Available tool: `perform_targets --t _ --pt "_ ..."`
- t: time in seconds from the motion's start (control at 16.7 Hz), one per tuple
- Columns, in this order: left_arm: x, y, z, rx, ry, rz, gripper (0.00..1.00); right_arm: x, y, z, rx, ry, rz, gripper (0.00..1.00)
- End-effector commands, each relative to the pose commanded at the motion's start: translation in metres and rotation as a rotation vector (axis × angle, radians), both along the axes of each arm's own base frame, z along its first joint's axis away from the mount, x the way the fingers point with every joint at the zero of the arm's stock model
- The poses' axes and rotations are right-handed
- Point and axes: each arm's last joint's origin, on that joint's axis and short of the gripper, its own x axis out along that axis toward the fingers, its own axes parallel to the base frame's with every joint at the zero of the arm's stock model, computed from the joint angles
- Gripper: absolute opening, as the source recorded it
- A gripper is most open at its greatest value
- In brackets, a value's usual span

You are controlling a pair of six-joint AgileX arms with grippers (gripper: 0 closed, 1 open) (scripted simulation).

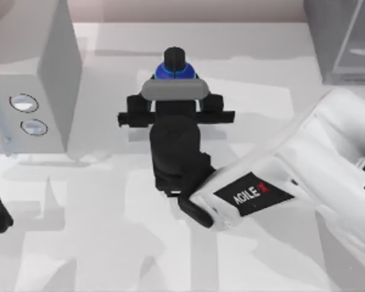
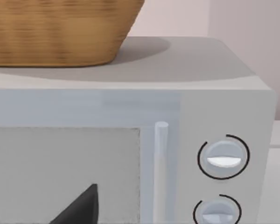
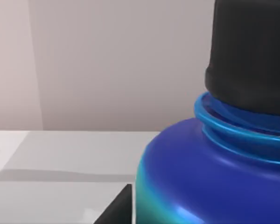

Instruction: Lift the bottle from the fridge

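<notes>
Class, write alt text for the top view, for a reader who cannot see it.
The right arm's black two-finger gripper reaches across the white table to a small blue bottle with a round black cap, upright on the tabletop. A grey box with two round dials stands at the left, and the grey-framed fridge at the far right corner.

Rendered kitchen mock-up: pale table; grey microwave with two round dials, wicker basket on top; glass-panelled fridge at table's far right corner.
</notes>
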Motion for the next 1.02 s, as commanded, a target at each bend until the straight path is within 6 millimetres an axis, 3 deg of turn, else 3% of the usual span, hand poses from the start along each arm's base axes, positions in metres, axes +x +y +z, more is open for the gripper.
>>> perform_targets --t 0.66,1.02 --pt "0.0000 0.0000 0.0000 0.000 0.000 0.000 1.00 0.0000 0.0000 0.0000 0.000 0.000 0.000 0.98" --pt "0.0000 0.0000 0.0000 0.000 0.000 0.000 1.00 0.0000 0.0000 0.0000 0.000 0.000 0.000 1.00"
